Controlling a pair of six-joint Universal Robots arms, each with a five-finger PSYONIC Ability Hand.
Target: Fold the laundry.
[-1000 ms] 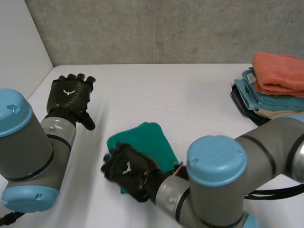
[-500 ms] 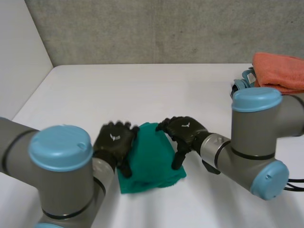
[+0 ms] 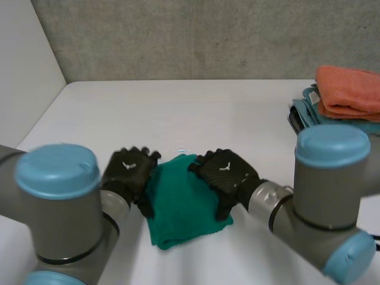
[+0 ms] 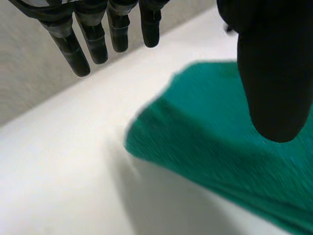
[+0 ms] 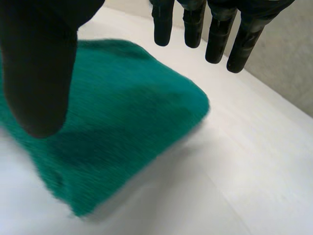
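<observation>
A folded green towel (image 3: 181, 202) lies on the white table (image 3: 196, 119) near its front. My left hand (image 3: 127, 172) hovers at the towel's left edge, fingers straight and spread, holding nothing. In the left wrist view its fingers (image 4: 98, 36) reach over bare table past the green towel (image 4: 230, 132), the thumb (image 4: 274, 73) above the cloth. My right hand (image 3: 222, 175) is over the towel's right edge, also open. In the right wrist view its fingers (image 5: 215, 32) extend past the towel's (image 5: 112, 132) far corner, the thumb (image 5: 39, 63) above the cloth.
At the table's right edge stands a stack of folded towels (image 3: 341, 113), with an orange one (image 3: 350, 89) on top and teal ones below. A grey wall runs behind the table, a white wall along its left side.
The left arm swung in from the far left to the towel's left edge. The right hand moved from the towel's near left corner to its right edge.
</observation>
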